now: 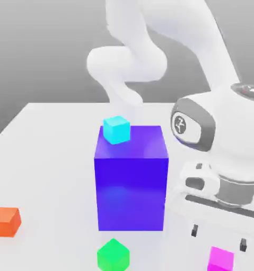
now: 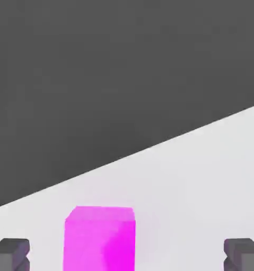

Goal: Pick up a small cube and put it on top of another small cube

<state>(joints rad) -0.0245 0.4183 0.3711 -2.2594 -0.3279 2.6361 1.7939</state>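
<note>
The small magenta cube (image 1: pixel 221 259) rests on the white table near the front edge, at the exterior view's right. My gripper (image 1: pixel 218 237) hovers just above it, open, one dark fingertip (image 1: pixel 193 231) to each side and nothing held. In the hand view the magenta cube (image 2: pixel 99 239) lies between the two dark fingertips (image 2: pixel 10 255), closer to one of them. The small green cube (image 1: pixel 113 255) sits on the table to the exterior view's left of the magenta one, in front of the big block.
A big blue-violet block (image 1: pixel 131 177) stands mid-table with a small cyan cube (image 1: pixel 116 129) on its top. A small orange cube (image 1: pixel 5 222) lies at the exterior view's left. The white arm (image 1: pixel 213 132) looms over the right side.
</note>
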